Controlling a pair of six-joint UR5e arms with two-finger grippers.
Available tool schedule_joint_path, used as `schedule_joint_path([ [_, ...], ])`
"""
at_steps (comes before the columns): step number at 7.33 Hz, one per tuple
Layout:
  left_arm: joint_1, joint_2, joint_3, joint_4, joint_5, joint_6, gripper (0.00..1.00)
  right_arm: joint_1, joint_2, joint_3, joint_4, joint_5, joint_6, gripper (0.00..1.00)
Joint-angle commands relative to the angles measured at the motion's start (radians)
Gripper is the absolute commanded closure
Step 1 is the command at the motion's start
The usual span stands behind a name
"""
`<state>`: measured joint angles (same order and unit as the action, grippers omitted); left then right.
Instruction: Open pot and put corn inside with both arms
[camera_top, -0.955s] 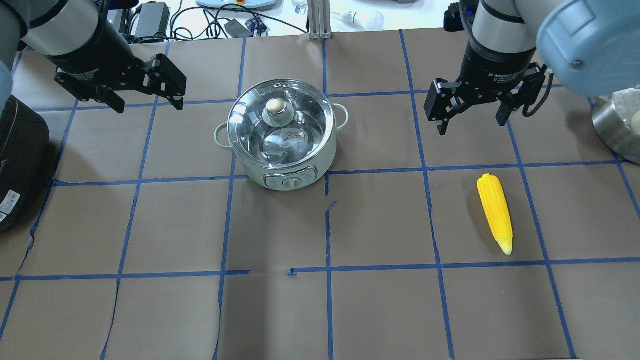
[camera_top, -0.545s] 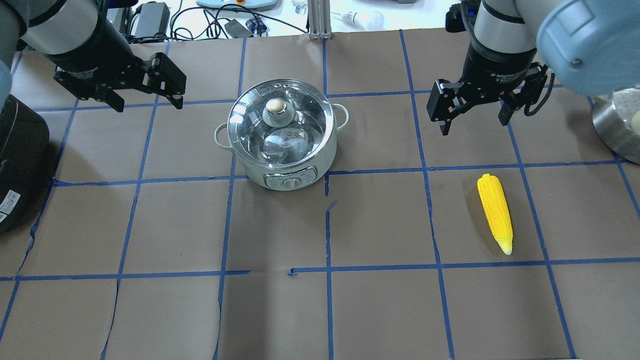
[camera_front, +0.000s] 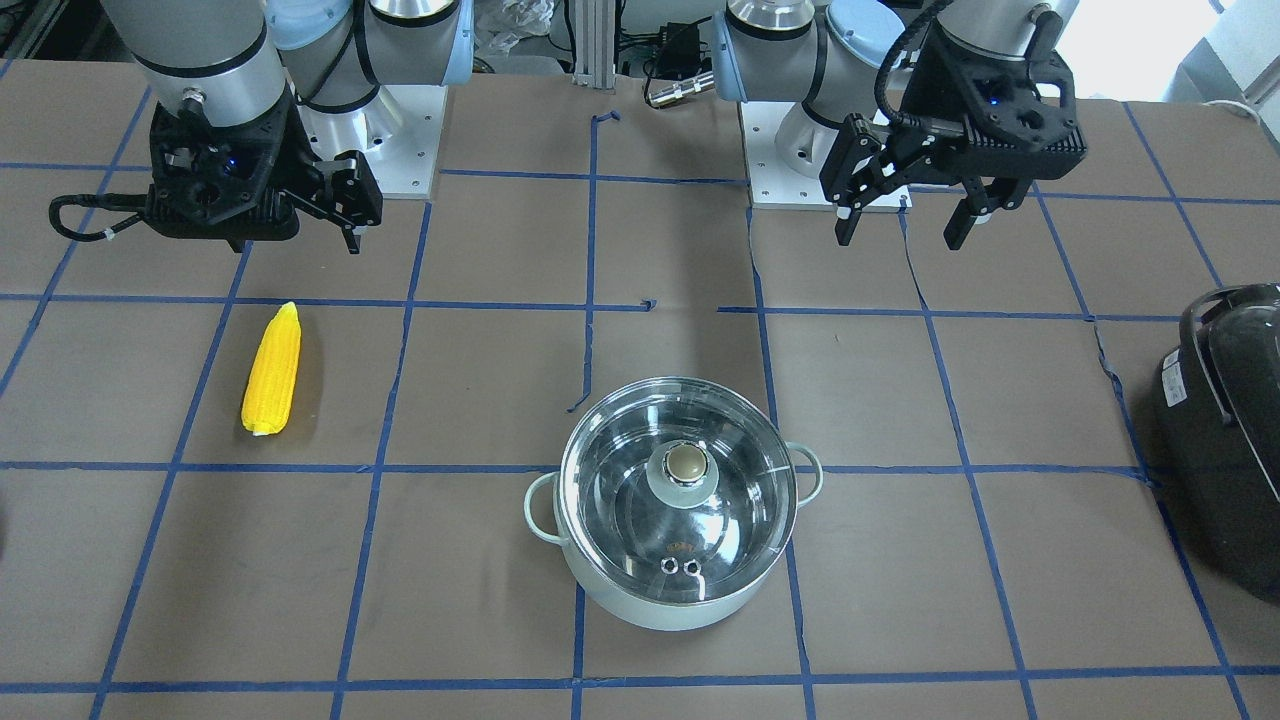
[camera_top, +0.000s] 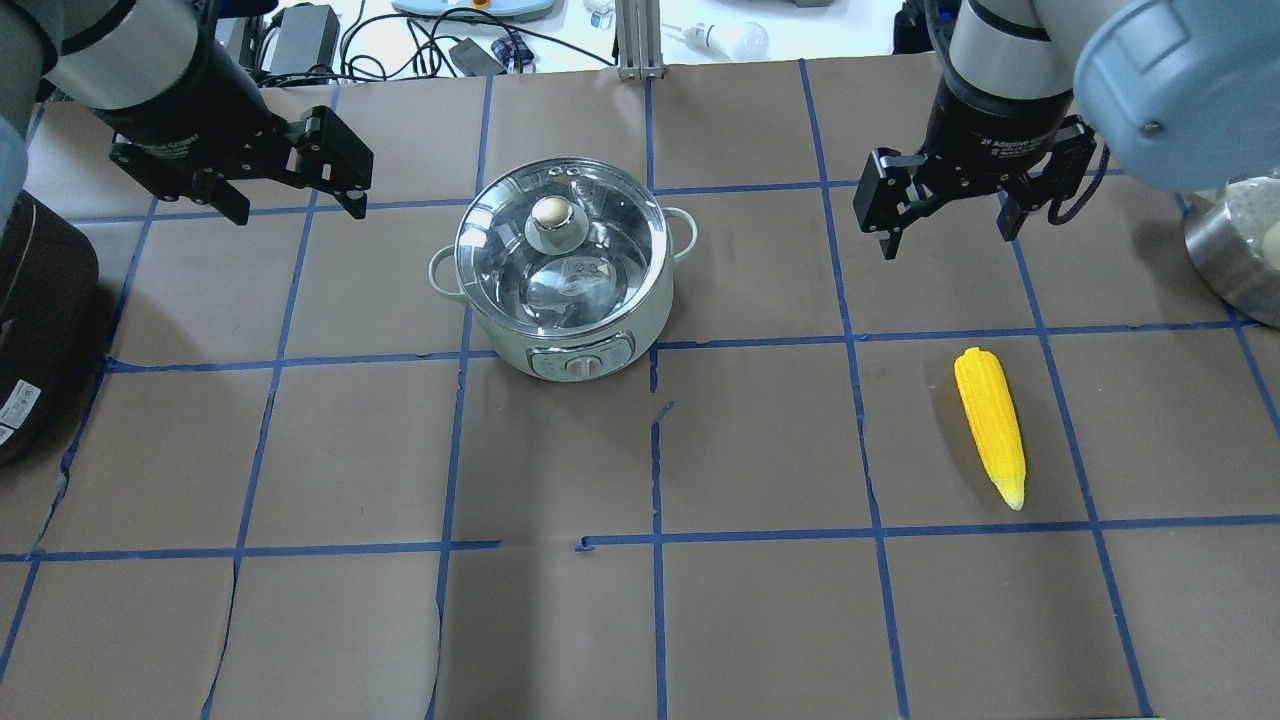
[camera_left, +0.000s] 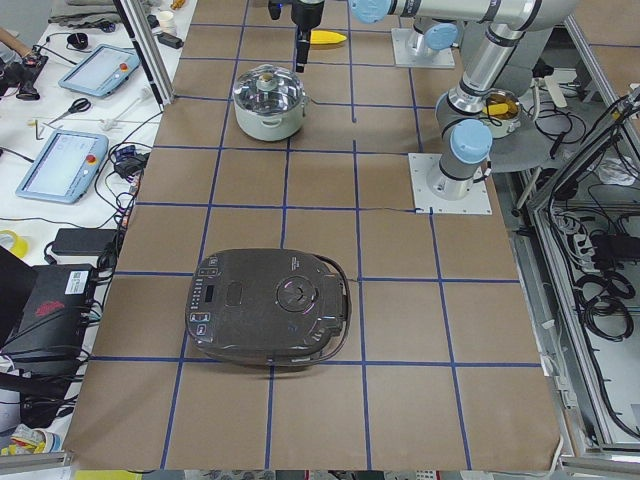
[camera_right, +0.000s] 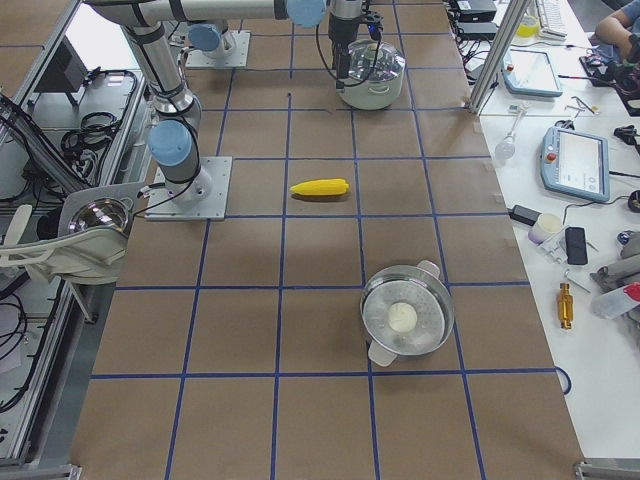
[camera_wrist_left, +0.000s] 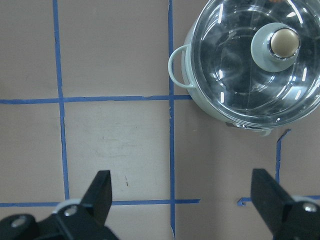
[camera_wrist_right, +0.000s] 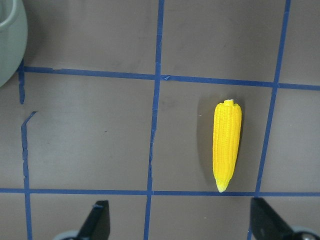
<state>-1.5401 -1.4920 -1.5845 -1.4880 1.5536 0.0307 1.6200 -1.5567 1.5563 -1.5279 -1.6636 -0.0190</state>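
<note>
The mint-green pot (camera_top: 560, 300) stands at centre left of the table with its glass lid (camera_top: 590, 270) on and the brass knob (camera_top: 549, 212) upright; it also shows in the front view (camera_front: 680, 590). The yellow corn (camera_top: 990, 425) lies flat to the right, pale tip toward the robot, and shows in the right wrist view (camera_wrist_right: 226, 145). My left gripper (camera_top: 298, 212) is open and empty, hovering to the left of the pot and beyond it. My right gripper (camera_top: 945, 245) is open and empty, hovering beyond the corn.
A bulky black appliance (camera_top: 30, 330) sits at the left table edge. A steel pot (camera_top: 1235, 250) holding something white stands at the right edge. Blue tape lines grid the brown table cover. Cables and devices lie beyond the far edge.
My right gripper has shifted slightly toward the far side of the table, still open. The left gripper, pot and corn have not moved.
</note>
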Motion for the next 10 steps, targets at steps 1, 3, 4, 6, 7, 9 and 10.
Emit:
schedule_joint_path([
  [1,0.000,0.001,0.000,0.000,-0.001,0.000,0.00,-0.002,0.001,0.001,-0.003,-0.007,0.004,0.00],
  [3,-0.003,-0.037,0.015,0.050,-0.010,-0.009,0.00,-0.017,0.001,-0.001,-0.011,-0.004,0.002,0.00],
  [4,-0.026,-0.071,0.047,0.061,-0.012,-0.020,0.00,-0.076,0.001,0.002,-0.002,0.007,-0.012,0.00],
  [6,-0.139,-0.237,0.135,0.176,-0.036,-0.171,0.00,-0.240,0.023,0.086,-0.015,0.010,-0.063,0.00],
  [7,-0.202,-0.307,0.146,0.202,-0.017,-0.187,0.00,-0.276,0.029,0.146,-0.094,0.011,-0.068,0.00],
  [9,-0.209,-0.416,0.156,0.267,-0.021,-0.178,0.00,-0.281,0.099,0.319,-0.368,0.013,-0.154,0.00],
  [10,-0.210,-0.453,0.158,0.285,-0.024,-0.190,0.00,-0.281,0.121,0.414,-0.487,0.013,-0.159,0.00],
])
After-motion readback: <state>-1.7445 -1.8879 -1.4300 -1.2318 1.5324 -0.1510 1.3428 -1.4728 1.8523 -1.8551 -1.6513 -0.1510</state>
